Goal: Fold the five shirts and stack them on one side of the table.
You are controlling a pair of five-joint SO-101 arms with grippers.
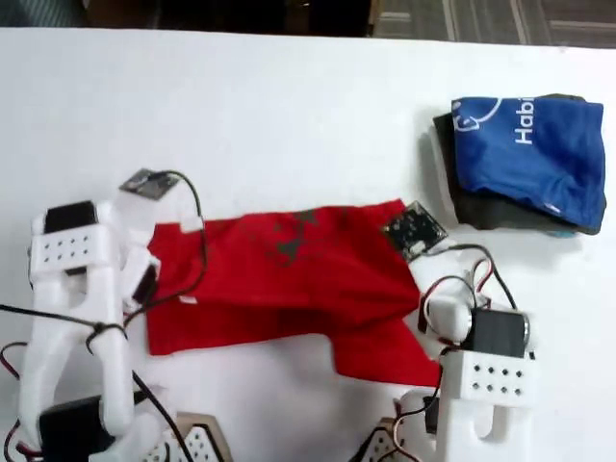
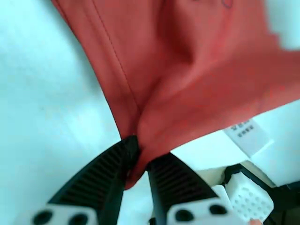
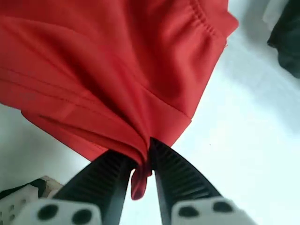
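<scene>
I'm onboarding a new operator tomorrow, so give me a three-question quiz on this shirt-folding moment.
1. True or false: the left gripper and the right gripper are both shut on the red shirt.
2. Which shirt tops the stack? A) blue shirt B) yellow shirt C) white shirt
3. Fill in: the stack and the red shirt lie ____ (touching/apart) on the table.
Key: 1 true; 2 A; 3 apart.

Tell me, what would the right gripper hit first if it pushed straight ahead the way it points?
The red shirt: the right gripper is shut on its edge, and more of that cloth lies directly ahead, though depth is unclear.
</scene>
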